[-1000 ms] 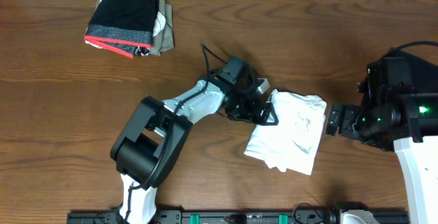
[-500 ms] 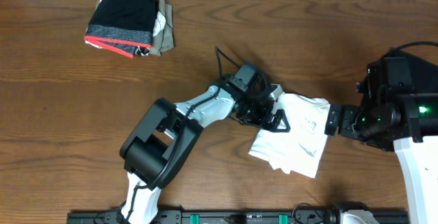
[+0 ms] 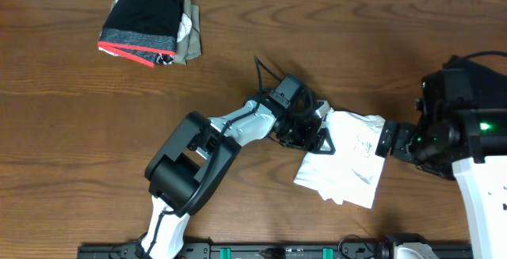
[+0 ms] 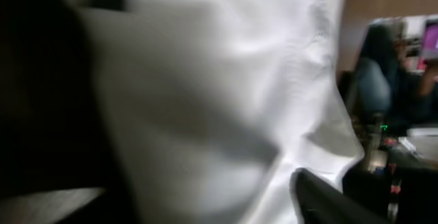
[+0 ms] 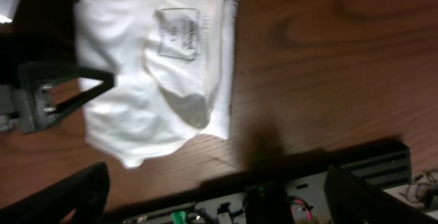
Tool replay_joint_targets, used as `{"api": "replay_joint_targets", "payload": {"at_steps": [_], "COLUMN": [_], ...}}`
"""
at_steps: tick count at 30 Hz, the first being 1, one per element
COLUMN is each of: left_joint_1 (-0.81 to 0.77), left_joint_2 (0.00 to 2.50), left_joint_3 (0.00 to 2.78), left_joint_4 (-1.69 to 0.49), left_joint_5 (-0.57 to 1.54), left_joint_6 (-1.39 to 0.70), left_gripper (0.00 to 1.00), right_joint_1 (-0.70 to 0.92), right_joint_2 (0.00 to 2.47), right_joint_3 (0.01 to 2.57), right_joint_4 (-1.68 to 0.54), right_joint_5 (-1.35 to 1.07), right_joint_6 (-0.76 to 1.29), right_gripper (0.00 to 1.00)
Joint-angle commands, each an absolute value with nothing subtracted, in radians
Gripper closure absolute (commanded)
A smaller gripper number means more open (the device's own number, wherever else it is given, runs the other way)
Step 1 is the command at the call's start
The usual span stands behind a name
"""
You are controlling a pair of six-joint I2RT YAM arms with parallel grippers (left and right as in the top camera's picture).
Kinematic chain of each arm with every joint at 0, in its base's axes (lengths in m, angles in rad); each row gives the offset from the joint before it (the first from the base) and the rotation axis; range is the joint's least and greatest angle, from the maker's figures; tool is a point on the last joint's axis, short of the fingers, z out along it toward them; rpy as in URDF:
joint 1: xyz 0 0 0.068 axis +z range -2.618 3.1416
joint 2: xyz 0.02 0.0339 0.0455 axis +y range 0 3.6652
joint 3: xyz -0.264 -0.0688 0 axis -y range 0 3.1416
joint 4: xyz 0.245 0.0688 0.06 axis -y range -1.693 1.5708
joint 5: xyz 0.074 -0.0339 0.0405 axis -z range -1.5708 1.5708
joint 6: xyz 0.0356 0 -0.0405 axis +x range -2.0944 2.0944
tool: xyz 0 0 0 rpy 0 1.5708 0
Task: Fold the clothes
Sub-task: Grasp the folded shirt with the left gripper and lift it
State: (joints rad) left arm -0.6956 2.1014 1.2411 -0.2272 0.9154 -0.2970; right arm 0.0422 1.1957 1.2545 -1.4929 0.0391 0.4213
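the white wrinkled fabric t-shirt (image 3: 342, 162) lies as a partly folded packet on the brown wooden desk (image 3: 79, 132), at about 4 o'clock from the desk centre in the overhead view. its long axis runs from roughly 1 o'clock to 7 o'clock. the small white sewn neck label (image 5: 179, 25) faces up near the 1 o'clock end.

both arms bracket the packet across its short axis. the left gripper (image 3: 317, 139) sits on the 9 o'clock edge, touching the cloth. the right gripper (image 3: 386, 141) sits just beside the 3 o'clock edge, and no contact is visible. the left arm is the nearer one.

left arm pose: stretched low over the desk toward 3 o'clock, wrist close to the surface. one triangular black finger (image 5: 65, 92) lies on top of the cloth. the left wrist view is filled with blurred white fabric, so it cannot be told whether the jaws are pinching the cloth or only pressing on it.

right arm pose: forearm pointing toward 9 o'clock, wrist held high. its jaws are spread wide and hold nothing.

judgement: the coming move depends on the 3 o'clock edge, which lies directly ahead of the spread right jaws.

the stack of folded dark garments (image 3: 146, 21) rests well apart at 11 o'clock.
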Motion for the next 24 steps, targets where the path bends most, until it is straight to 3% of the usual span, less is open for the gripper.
{"api": "replay_joint_targets", "payload": {"at_steps": [1,3,4,8,10,17,24], "left_joint_1": [-0.676,-0.661,-0.654,-0.636,-0.633,-0.575,-0.392], "left_joint_2": [2.141,2.141,2.141,2.141,2.141,2.141,2.141], "left_joint_3": [1.228,1.228,1.228,1.228,1.228,1.228,1.228], "left_joint_4": [-0.226,-0.225,-0.225,-0.225,-0.224,-0.225,-0.255], "left_joint_5": [0.868,0.867,0.868,0.867,0.867,0.788,0.783], "left_joint_6": [-0.327,-0.332,-0.333,-0.335,-0.335,-0.444,-0.528], "left_gripper": [0.44,0.45,0.51,0.86,0.94,0.94,0.94], "right_joint_1": [0.035,0.035,0.035,0.035,0.035,0.035,0.035], "right_joint_2": [1.189,1.189,1.189,1.189,1.190,1.189,1.189], "right_joint_3": [1.182,1.138,1.113,1.032,1.005,0.985,0.985], "right_joint_4": [-1.460,-1.433,-1.416,-1.345,-1.315,-1.297,-1.296], "right_joint_5": [0.065,0.053,0.047,-0.014,-0.050,-0.069,-0.068], "right_joint_6": [0.475,0.475,0.475,0.475,0.475,0.475,0.474], "right_gripper": [0.05,0.04,0.04,0.04,0.04,0.03,0.02]}}
